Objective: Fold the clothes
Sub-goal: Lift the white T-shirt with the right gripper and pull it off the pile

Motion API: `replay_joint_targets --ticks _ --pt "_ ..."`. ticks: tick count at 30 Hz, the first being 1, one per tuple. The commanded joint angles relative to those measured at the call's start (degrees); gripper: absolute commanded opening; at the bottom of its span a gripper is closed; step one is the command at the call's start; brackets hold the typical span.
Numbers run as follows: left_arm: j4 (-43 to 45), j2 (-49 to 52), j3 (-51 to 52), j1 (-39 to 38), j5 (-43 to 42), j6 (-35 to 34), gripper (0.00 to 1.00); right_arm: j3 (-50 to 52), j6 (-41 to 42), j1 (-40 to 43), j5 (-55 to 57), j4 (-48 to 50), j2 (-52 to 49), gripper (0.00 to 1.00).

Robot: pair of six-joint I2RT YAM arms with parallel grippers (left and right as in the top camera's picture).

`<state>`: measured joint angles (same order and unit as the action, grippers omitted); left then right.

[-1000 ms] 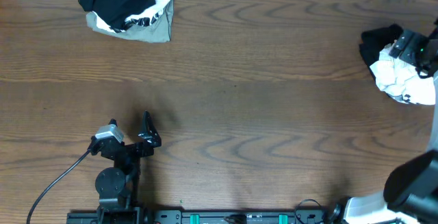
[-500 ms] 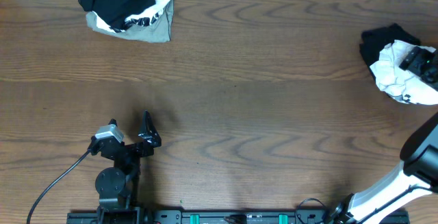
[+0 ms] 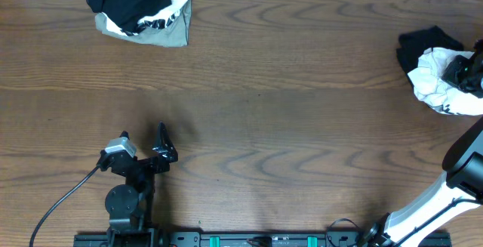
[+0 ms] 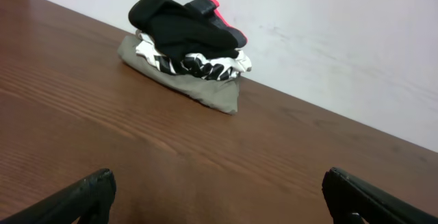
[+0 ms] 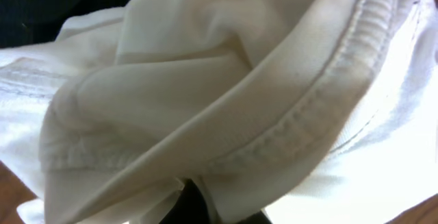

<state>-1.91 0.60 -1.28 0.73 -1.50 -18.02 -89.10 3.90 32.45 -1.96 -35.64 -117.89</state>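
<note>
A crumpled white garment lies on a black one at the table's right edge. My right gripper sits on this pile, shut on a fold of the white garment, which fills the right wrist view; only a dark bit of the right gripper shows under the hem. A second pile of clothes, black, white and grey, lies at the far left. My left gripper rests open near the front left, facing that pile, its fingertips wide apart with nothing between them.
The brown wooden table runs between the two piles. A white wall stands right behind the left pile. A black cable trails from the left gripper toward the front edge.
My right gripper has shifted a little toward the front over the white garment and closed on it. The left arm and both piles have stayed put.
</note>
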Motion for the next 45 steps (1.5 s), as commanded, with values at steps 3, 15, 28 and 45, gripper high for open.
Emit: replay_joint_targets --ticks 3,15,28,45 --pt "-2.1 -0.4 1.0 0.2 0.7 0.3 0.98 -1.0 4.2 0.1 -0.7 -1.0 5.2 0.01" --pt "-2.1 -0.4 1.0 0.2 0.7 0.3 0.98 -1.0 13.5 -1.3 -20.4 -1.7 28.9 0.01" --pt "-2.1 -0.4 1.0 0.2 0.7 0.3 0.98 -1.0 18.1 -18.4 -42.1 -0.1 43.7 0.01" --pt "-2.1 -0.4 1.0 0.2 0.7 0.3 0.98 -1.0 27.4 -49.8 -37.4 13.2 42.4 0.01"
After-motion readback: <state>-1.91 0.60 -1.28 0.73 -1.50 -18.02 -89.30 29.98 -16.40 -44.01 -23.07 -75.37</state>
